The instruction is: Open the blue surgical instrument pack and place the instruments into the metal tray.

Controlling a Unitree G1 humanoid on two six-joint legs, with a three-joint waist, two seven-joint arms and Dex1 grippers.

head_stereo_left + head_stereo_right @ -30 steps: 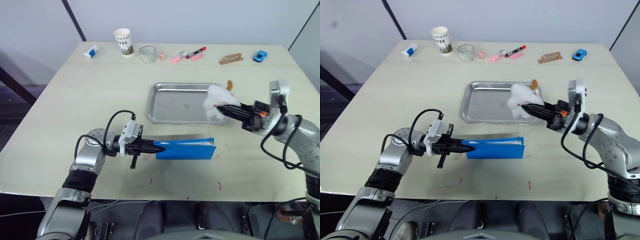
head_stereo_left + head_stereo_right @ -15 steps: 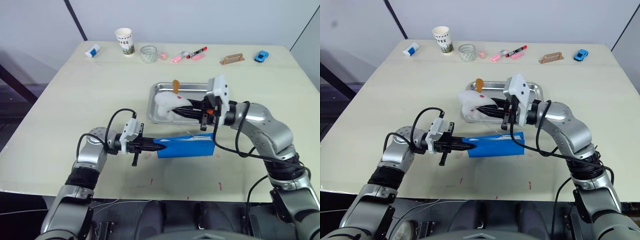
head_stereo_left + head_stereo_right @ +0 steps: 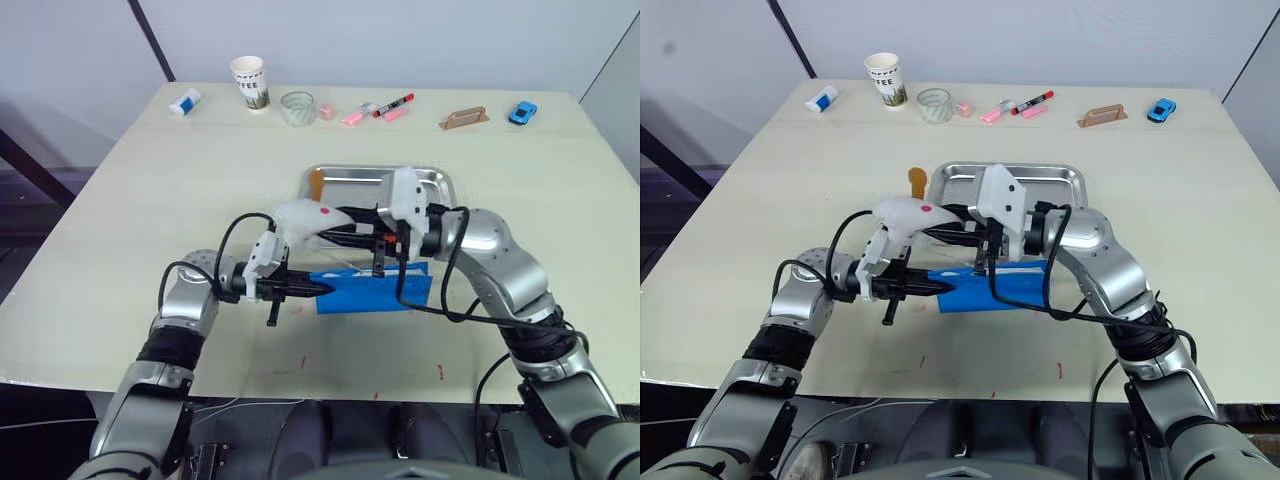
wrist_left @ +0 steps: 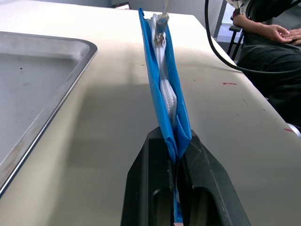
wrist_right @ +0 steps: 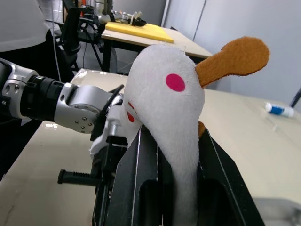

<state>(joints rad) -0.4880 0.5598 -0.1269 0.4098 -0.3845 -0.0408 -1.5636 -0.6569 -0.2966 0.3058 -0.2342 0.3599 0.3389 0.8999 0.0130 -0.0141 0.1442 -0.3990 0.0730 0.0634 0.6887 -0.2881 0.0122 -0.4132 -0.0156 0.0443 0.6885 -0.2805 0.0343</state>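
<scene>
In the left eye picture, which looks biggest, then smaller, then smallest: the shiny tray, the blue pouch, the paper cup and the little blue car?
1. The shiny tray
2. The blue pouch, partly behind the arm
3. The paper cup
4. The little blue car

The cup and car sit farther from the camera, so they look a bit smaller than they are.

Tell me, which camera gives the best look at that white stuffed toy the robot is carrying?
The right wrist view: the white stuffed toy is close up between the right gripper jaws, with pink spots and an orange ear. In the eye views it is a small white shape above the left gripper.
</scene>
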